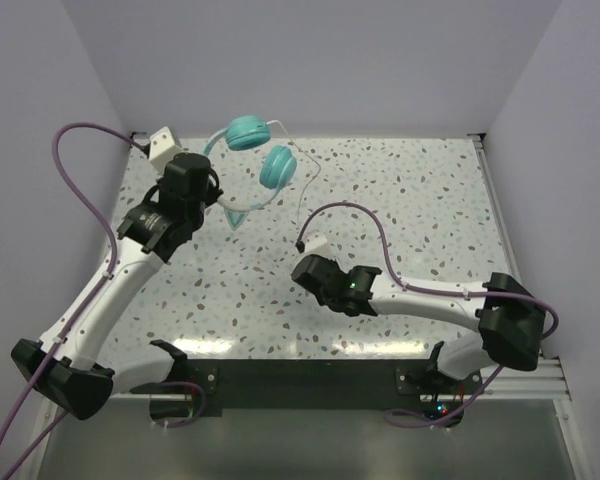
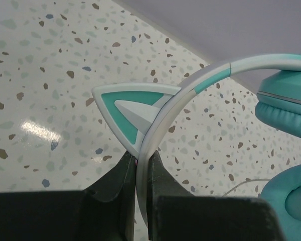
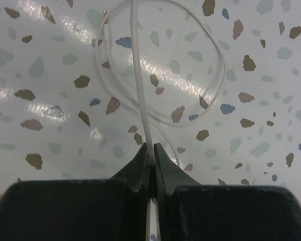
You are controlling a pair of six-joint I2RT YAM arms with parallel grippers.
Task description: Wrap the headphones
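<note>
The turquoise headphones (image 1: 263, 150) are held up over the back of the table, with one earcup above the other. My left gripper (image 1: 223, 203) is shut on the thin pale headband (image 2: 190, 90), just below a triangular teal ear piece (image 2: 130, 113). Both teal earcups (image 2: 286, 105) fill the right side of the left wrist view. The thin white cord (image 1: 302, 195) drops from the headphones to my right gripper (image 1: 302, 244), which is shut on it. In the right wrist view the cord (image 3: 137, 75) rises from the jaws (image 3: 151, 150), and its slack loops on the table, ending in the plug (image 3: 106, 31).
A speckled tabletop (image 1: 410, 210) lies between pale walls on three sides. Thick purple cables (image 1: 75, 180) arc off both arms. A white camera (image 1: 161, 146) sits on my left gripper. The black rail (image 1: 300, 375) runs along the near edge.
</note>
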